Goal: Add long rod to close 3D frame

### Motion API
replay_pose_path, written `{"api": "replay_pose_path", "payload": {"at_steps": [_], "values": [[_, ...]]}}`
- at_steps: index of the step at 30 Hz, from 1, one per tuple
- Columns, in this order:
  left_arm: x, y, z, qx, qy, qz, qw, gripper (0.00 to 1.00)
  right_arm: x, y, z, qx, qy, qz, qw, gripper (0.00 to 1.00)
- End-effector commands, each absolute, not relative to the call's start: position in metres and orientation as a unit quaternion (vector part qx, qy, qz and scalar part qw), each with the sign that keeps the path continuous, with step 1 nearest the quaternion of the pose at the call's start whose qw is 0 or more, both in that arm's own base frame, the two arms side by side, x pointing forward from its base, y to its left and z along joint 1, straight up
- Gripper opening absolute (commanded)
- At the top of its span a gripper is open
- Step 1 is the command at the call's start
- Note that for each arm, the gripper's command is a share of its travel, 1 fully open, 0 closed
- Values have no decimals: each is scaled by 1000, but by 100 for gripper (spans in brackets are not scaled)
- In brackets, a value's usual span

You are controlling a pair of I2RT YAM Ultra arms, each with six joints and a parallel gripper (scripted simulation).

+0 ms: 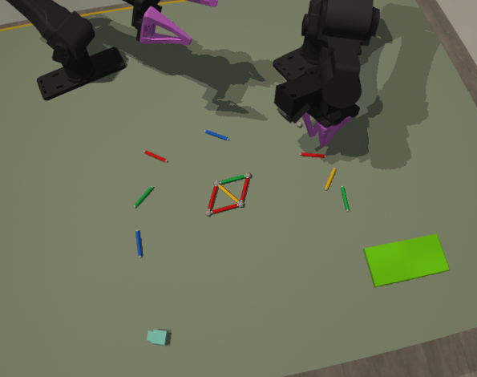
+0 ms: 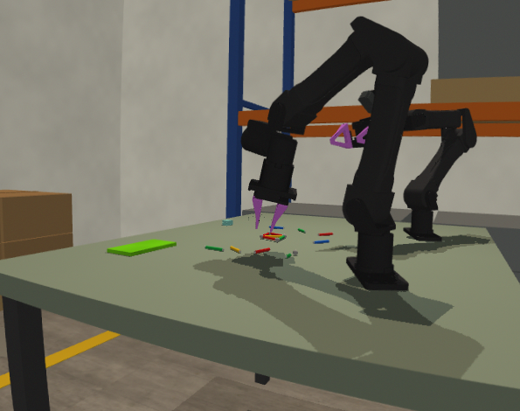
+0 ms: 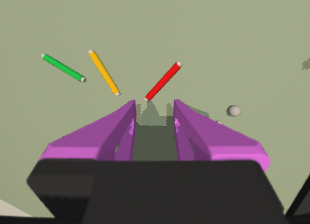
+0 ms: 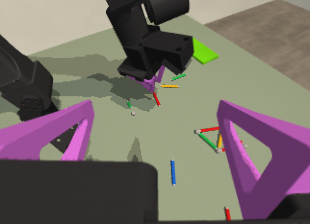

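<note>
The frame lies flat as a rhombus of red rods (image 1: pixel 224 208) and a green rod (image 1: pixel 233 179) (image 4: pixel 208 141), with a yellow diagonal rod (image 1: pixel 228 193), joined at steel balls (image 1: pixel 208 212) (image 4: pixel 198 132). My left gripper (image 1: pixel 317 139) (image 2: pixel 264 230) (image 3: pixel 154 106) is partly open and empty, above the table by a loose red rod (image 1: pixel 312 155) (image 3: pixel 163 81). My right gripper (image 1: pixel 203 22) (image 4: pixel 155 107) is wide open and empty, high at the back. Loose yellow (image 1: pixel 330 178) (image 3: pixel 104 72) and green rods (image 1: pixel 344 198) (image 3: pixel 63 68) lie nearby.
A loose ball (image 1: pixel 298 124) (image 3: pixel 234 111) and a mostly hidden green rod lie near the left gripper. A blue rod, a red rod (image 1: pixel 155 156) and a green rod (image 1: pixel 143 196) lie left of the frame, and another blue rod behind it. A green slab (image 1: pixel 406 260) and teal block (image 1: pixel 157 337) lie farther off.
</note>
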State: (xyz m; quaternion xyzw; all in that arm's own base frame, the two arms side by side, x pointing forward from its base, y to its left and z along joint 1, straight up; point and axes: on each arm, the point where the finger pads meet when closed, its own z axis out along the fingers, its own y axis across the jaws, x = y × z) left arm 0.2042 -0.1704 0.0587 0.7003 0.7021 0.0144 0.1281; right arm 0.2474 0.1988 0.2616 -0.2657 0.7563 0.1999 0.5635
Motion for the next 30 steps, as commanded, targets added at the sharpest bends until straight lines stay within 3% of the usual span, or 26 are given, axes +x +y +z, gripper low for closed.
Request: {"api": "replay_pose_path", "payload": {"at_steps": [1, 14, 30], "values": [[205, -175, 61, 788, 609, 17, 95, 30, 244, 198, 264, -268, 751, 201, 570, 100], [207, -176, 37, 900, 435, 0, 7, 30, 244, 198, 264, -268, 751, 201, 570, 100], [208, -180, 20, 902, 432, 1, 3, 30, 244, 198, 264, -268, 751, 201, 570, 100]]}}
